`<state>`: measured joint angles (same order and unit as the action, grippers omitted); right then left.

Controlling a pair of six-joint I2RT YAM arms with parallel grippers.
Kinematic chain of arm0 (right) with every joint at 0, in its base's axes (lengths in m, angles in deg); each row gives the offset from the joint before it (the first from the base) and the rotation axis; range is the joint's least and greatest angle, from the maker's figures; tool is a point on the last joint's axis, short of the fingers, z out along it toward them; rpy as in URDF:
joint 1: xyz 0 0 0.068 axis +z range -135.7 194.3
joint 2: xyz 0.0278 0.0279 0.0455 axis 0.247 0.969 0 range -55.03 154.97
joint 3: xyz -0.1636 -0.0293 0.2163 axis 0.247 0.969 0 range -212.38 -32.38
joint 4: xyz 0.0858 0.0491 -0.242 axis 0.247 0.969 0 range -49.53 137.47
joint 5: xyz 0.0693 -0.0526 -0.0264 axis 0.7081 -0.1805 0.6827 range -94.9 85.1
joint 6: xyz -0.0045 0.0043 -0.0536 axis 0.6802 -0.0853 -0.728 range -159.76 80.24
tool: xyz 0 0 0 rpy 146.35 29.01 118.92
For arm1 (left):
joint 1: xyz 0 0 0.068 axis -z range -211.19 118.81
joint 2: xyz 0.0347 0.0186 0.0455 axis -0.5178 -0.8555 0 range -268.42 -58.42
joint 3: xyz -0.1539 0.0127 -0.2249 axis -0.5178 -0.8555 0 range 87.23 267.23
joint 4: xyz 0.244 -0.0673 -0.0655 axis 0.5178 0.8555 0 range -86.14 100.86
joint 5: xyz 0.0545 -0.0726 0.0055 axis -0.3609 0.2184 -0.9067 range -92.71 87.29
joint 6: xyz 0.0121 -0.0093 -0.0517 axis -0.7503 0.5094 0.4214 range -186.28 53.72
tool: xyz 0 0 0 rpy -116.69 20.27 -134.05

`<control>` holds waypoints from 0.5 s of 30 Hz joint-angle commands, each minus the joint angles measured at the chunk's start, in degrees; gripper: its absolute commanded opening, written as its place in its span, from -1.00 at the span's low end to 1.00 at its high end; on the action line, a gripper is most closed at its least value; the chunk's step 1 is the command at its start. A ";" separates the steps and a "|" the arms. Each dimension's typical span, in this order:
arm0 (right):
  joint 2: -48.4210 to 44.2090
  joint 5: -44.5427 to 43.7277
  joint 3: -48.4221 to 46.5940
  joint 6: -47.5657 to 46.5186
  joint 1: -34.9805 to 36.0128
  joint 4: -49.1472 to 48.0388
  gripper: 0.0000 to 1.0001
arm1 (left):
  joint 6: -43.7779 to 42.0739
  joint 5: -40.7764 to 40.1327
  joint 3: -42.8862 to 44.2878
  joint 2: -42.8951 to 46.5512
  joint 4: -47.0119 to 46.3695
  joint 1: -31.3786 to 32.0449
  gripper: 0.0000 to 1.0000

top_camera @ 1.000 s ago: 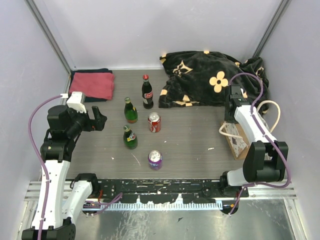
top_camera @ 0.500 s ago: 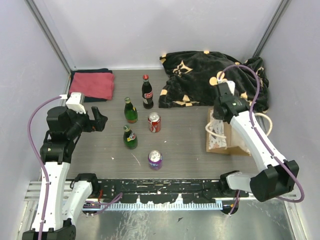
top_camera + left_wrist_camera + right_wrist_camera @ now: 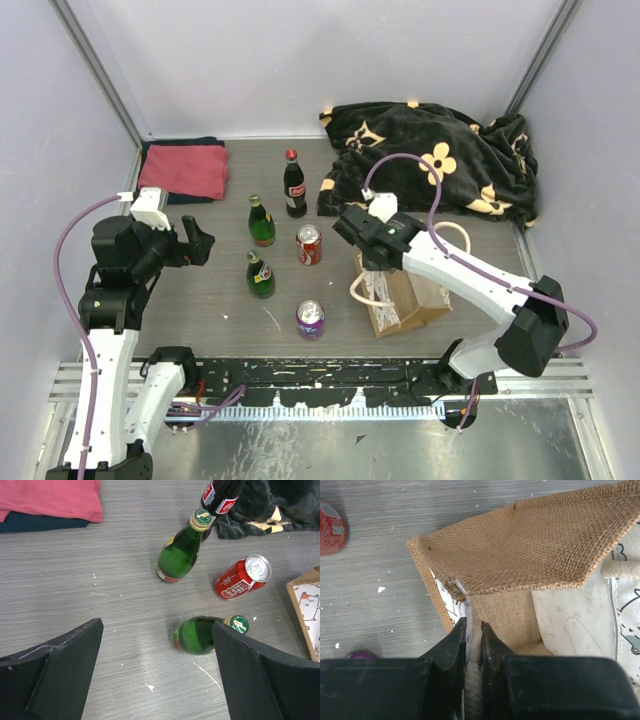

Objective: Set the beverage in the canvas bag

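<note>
The tan-brown burlap canvas bag is located on the grey table, its cream rope handle clamped in the right gripper, while the left gripper is held wide apart near a green glass bottle.

We see our right gripper with its two dark fingers pinched together on a cream rope handle at the rim of the canvas bag. The bag's brown weave spreads above the fingers, with pale printed fabric to the right. On the grey table, a red can shows at the left edge and a purple can peeks out lower down.
</note>
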<state>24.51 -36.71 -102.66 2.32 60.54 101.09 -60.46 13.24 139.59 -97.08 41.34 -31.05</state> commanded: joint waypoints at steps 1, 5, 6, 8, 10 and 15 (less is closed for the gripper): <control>3.19 -3.52 -4.94 7.32 2.21 0.32 -0.98 | -0.13 0.85 0.44 0.72 0.06 -0.25 0.96; 6.67 -3.11 -6.79 8.16 2.28 -1.98 -0.98 | -0.19 0.86 0.28 0.76 0.38 -0.31 0.96; 7.51 -3.01 -7.35 8.38 2.28 -2.51 -0.98 | -0.29 0.83 0.19 0.80 0.39 -0.25 0.96; 9.29 -3.03 -8.49 9.03 2.28 -3.34 -0.98 | -0.44 0.81 0.06 1.00 0.45 -0.23 0.96; 11.28 -2.99 -9.60 10.22 2.28 -3.54 -0.98 | -0.63 0.76 0.00 1.12 0.56 -0.28 0.96; 14.80 -2.69 -9.97 14.82 2.07 -4.99 -0.98 | -0.73 0.73 -0.01 1.17 0.75 -0.24 0.96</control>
<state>38.22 -37.34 -110.53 11.48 62.68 98.82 -60.65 13.24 139.59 -96.49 41.47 -31.05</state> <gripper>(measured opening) 0.161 0.979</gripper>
